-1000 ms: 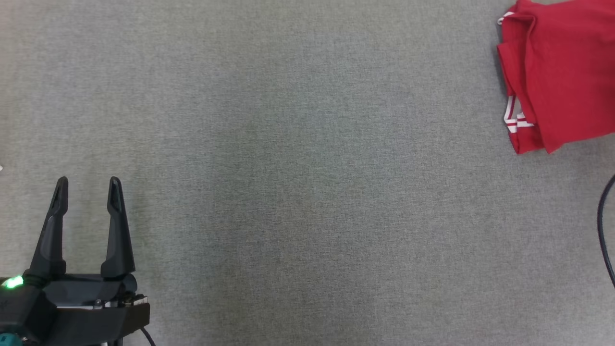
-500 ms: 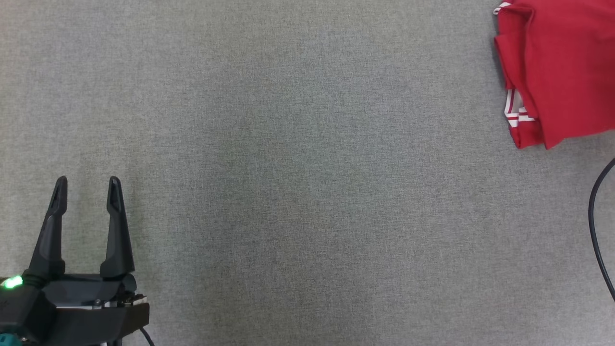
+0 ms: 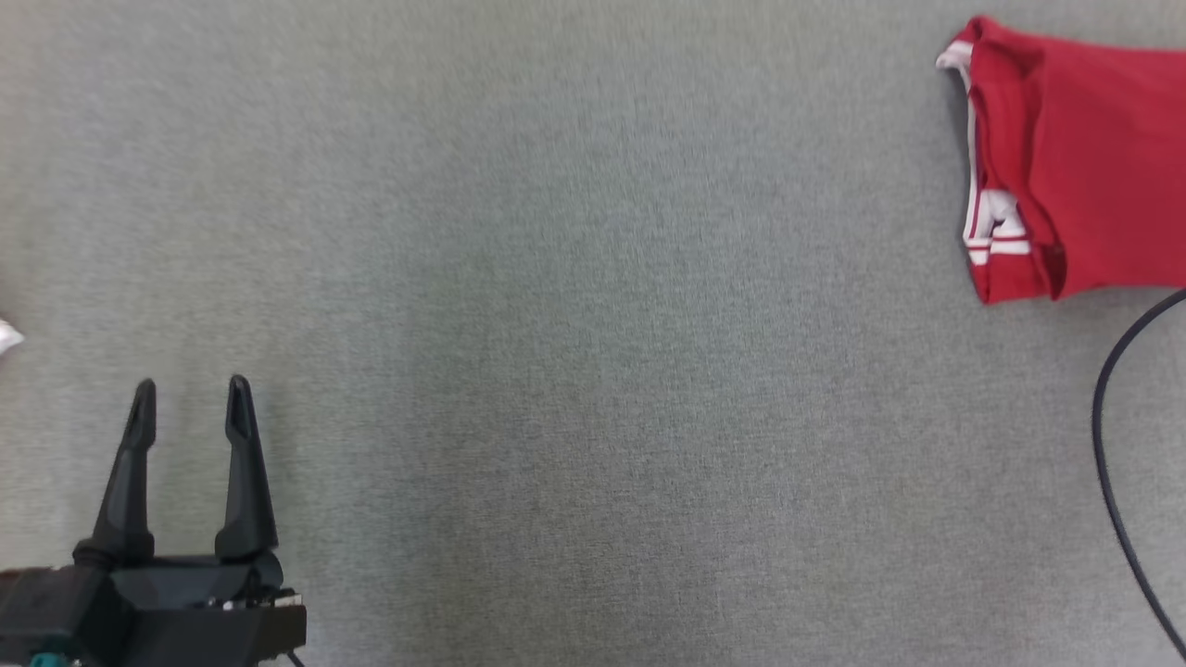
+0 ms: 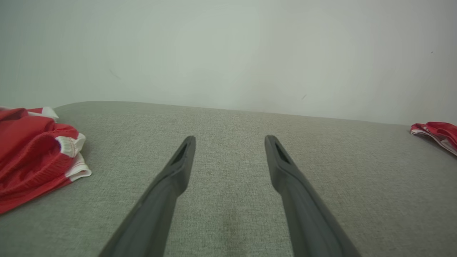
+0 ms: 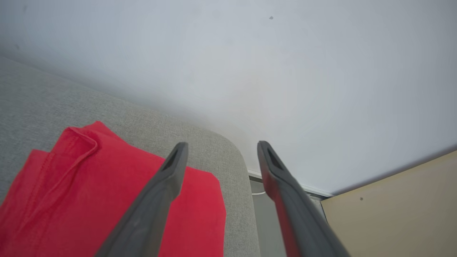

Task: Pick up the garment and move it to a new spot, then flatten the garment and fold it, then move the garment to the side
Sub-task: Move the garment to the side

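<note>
The folded red garment (image 3: pixel 1084 167) with white trim lies at the far right of the grey cloth surface (image 3: pixel 593 371). In the right wrist view my right gripper (image 5: pixel 222 145) stands open above the garment (image 5: pixel 89 189), near the surface's rounded corner, with nothing between its fingers. My left gripper (image 3: pixel 191 389) rests open at the lower left, far from the garment. In the left wrist view its fingers (image 4: pixel 178 167) spread over bare cloth, and the garment (image 4: pixel 437 132) shows small at the right edge.
Another red and white garment (image 4: pixel 32 160) lies bunched to the left of my left gripper; a white bit of it (image 3: pixel 6 335) shows at the head view's left edge. A black cable (image 3: pixel 1107 463) curves along the right. Beyond the corner are a pale wall (image 5: pixel 285 71) and a beige panel (image 5: pixel 392 214).
The whole head picture has shifted, so the camera moved. The garment's outline looks flatter now, with more white trim showing along its left edge. The left gripper stays open.
</note>
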